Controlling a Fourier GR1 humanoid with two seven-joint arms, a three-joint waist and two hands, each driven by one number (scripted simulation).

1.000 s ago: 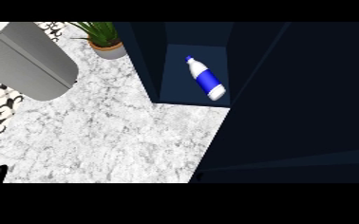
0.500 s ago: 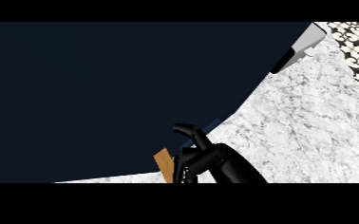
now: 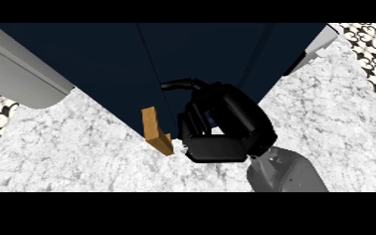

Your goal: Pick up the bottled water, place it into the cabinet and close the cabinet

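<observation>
The dark navy cabinet (image 3: 206,55) fills the upper middle of the head view, and its door face is turned toward me. A light wooden handle (image 3: 155,132) sticks out at the door's lower edge. My right hand (image 3: 220,134) comes in from the lower right on its grey forearm. It lies against the door just right of the handle, fingers relaxed and bent, thumb (image 3: 182,84) stretched up and left. It holds nothing. The bottled water is hidden from view. My left hand does not show.
White marble counter (image 3: 81,149) spreads below and to both sides of the cabinet. A grey rounded appliance (image 3: 29,79) stands at the left edge. A white-grey object (image 3: 317,50) sits at the upper right, by the patterned floor (image 3: 360,40).
A second ago the cabinet stood open with the blue bottle lying inside. Now the door face covers it, and my right hand has come up beside the wooden handle.
</observation>
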